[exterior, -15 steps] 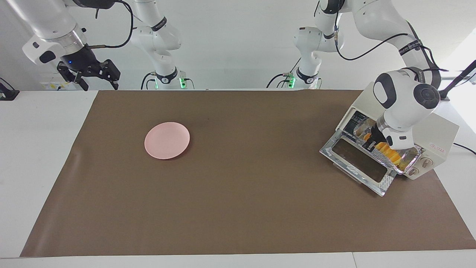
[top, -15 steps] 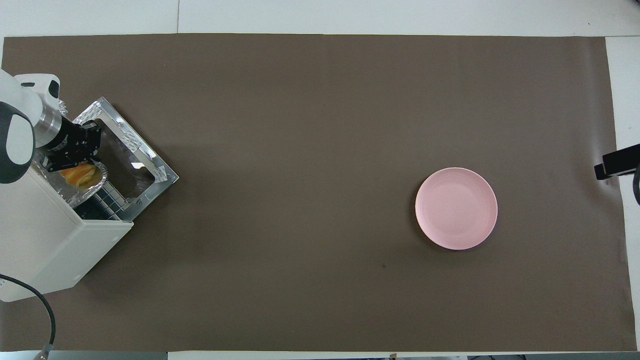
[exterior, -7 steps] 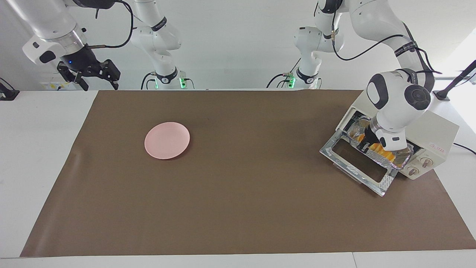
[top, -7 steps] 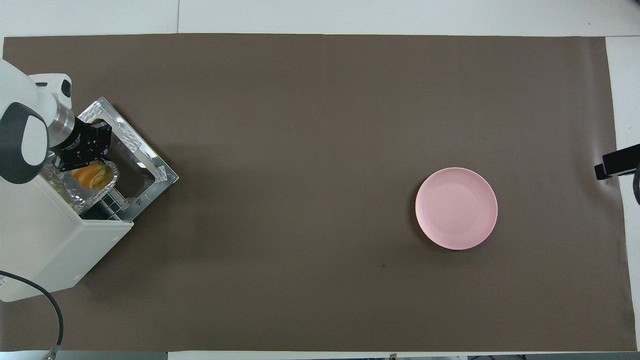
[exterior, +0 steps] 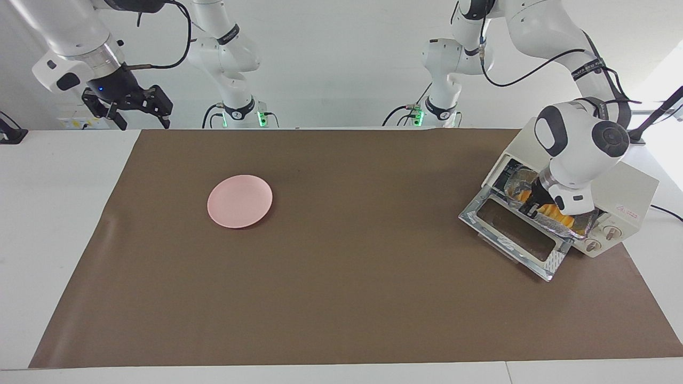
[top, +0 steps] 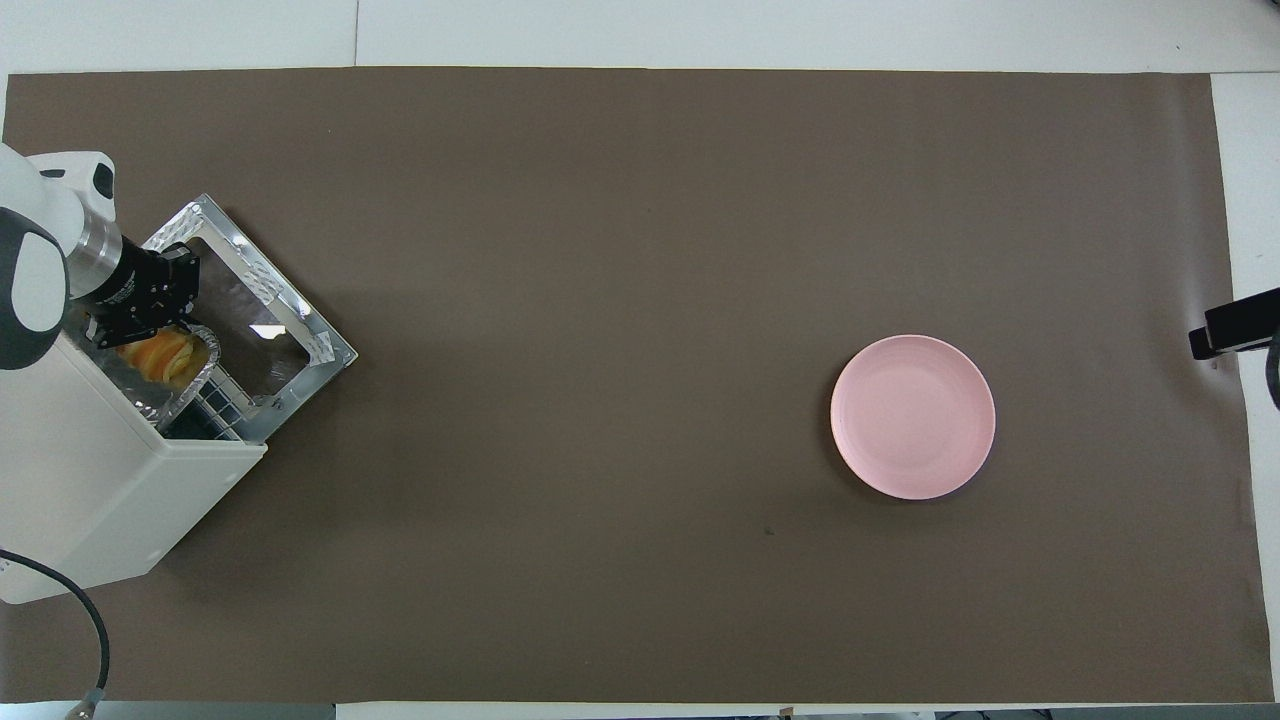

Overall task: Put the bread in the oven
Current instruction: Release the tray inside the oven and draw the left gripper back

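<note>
The cream-white oven (exterior: 629, 192) (top: 90, 480) stands at the left arm's end of the table with its glass door (exterior: 515, 229) (top: 260, 310) dropped open. The yellow-orange bread (exterior: 557, 216) (top: 160, 358) lies in a crinkled foil tray (exterior: 584, 226) (top: 170, 395) that sits partly inside the oven's mouth, over the wire rack. My left gripper (exterior: 532, 207) (top: 172, 318) is shut on the tray's rim at the oven's opening, beside the bread. My right gripper (exterior: 140, 109) (top: 1235, 325) waits open and raised at the right arm's end of the table.
A round pink plate (exterior: 239, 201) (top: 912, 416) lies on the brown mat (exterior: 341, 298) toward the right arm's end. The open oven door juts out over the mat. A black cable (top: 95, 620) runs from behind the oven off to the side.
The left gripper drew the foil tray and bread a little out of the oven, then moved them back in to about where they were a second ago. The right arm has not moved.
</note>
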You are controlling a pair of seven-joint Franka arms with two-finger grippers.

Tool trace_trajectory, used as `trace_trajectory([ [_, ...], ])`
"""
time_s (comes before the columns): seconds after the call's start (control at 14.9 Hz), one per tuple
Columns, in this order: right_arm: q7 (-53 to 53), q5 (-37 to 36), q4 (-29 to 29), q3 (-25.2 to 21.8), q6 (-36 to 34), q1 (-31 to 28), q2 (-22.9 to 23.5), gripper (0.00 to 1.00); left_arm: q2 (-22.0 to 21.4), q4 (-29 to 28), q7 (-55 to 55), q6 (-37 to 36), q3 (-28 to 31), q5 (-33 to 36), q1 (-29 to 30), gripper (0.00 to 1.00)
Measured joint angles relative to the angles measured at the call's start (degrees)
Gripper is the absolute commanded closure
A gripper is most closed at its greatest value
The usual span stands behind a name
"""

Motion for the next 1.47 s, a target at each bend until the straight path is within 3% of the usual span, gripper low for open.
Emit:
trace_trajectory([
  [0.87,0.0,0.0,0.0,0.0,0.0,0.0,0.0,0.0,-2.11,-4.04,1.8,0.1,-0.45,0.0,-0.04,1.0],
  [0.94,0.0,0.0,0.0,0.0,0.0,0.0,0.0,0.0,-2.31,-4.24,1.84,0.1,-0.45,0.0,-0.07,0.86],
  [1.0,0.0,0.0,0.0,0.0,0.0,0.0,0.0,0.0,-2.38,-4.3,1.9,0.13,-0.45,0.0,-0.08,0.34],
  [1.07,0.0,0.0,0.0,0.0,0.0,0.0,0.0,0.0,-2.39,-4.31,1.96,0.19,-0.45,0.0,-0.09,0.0],
  [1.47,0.0,0.0,0.0,0.0,0.0,0.0,0.0,0.0,-2.27,-4.75,1.98,2.28,-0.84,-0.08,-0.45,0.0],
])
